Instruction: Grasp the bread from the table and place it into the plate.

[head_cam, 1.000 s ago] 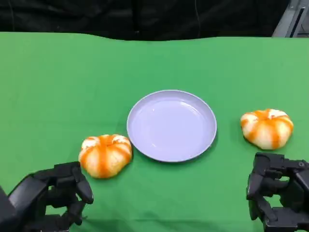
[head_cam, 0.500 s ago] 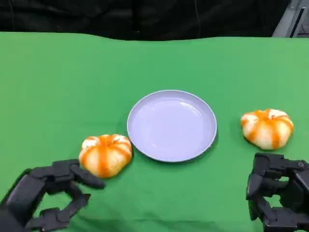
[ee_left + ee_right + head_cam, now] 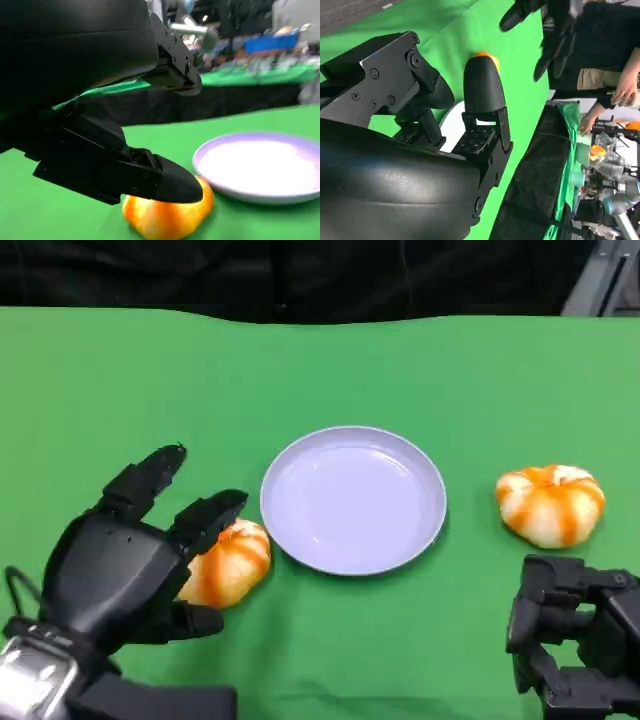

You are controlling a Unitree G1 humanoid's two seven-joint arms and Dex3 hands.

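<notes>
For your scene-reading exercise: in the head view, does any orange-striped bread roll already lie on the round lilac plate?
No: the lilac plate holds nothing, with one bread roll on its left and the other on its right.

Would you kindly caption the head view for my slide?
Left hand reaches open over one bread beside the lavender plate; right hand waits.

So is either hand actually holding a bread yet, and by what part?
No. The left hand hovers open over the left bread, fingers spread above it, not closed. The right hand holds nothing; the right bread lies apart from it.
</notes>
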